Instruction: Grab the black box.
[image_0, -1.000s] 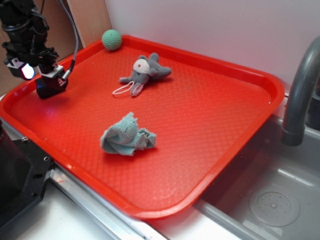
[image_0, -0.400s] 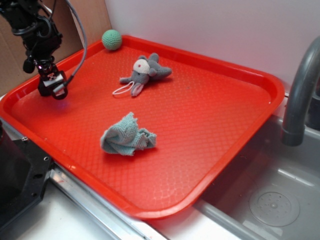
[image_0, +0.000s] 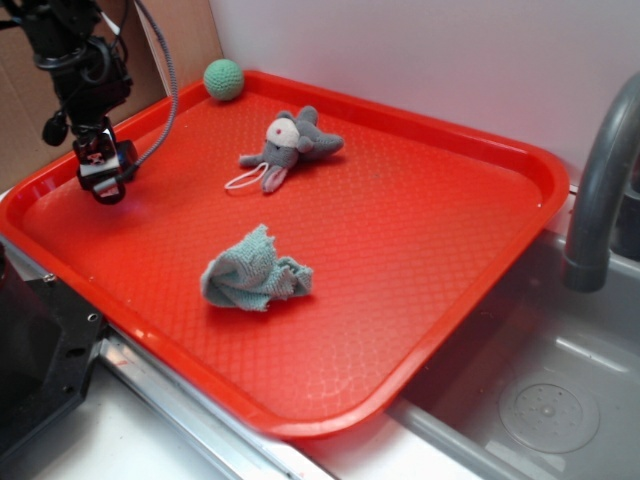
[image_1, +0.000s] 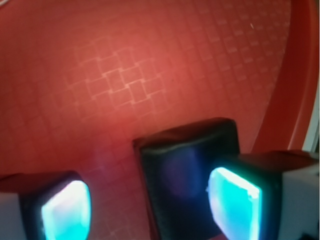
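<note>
The black box (image_1: 185, 170) lies on the red tray (image_1: 125, 75) between my gripper's two glowing pads (image_1: 234, 202). The right pad sits against the box's right side. A strip of bare tray separates the box from the left pad. My gripper (image_1: 150, 207) is open, with its jaws straddling the box. In the exterior view the gripper (image_0: 100, 168) is low at the tray's far left. Only a dark bit of the black box (image_0: 110, 190) shows beneath it.
The tray's raised rim (image_1: 280, 100) runs close on the box's right side. A green ball (image_0: 224, 78) sits in the back corner, with a grey stuffed mouse (image_0: 290, 142) and a crumpled blue-grey cloth (image_0: 252, 273) mid-tray. A sink with a faucet (image_0: 600, 190) is at the right.
The gripper has turned about its wrist and shifted slightly over the box. The box, ball, mouse and cloth have stayed put.
</note>
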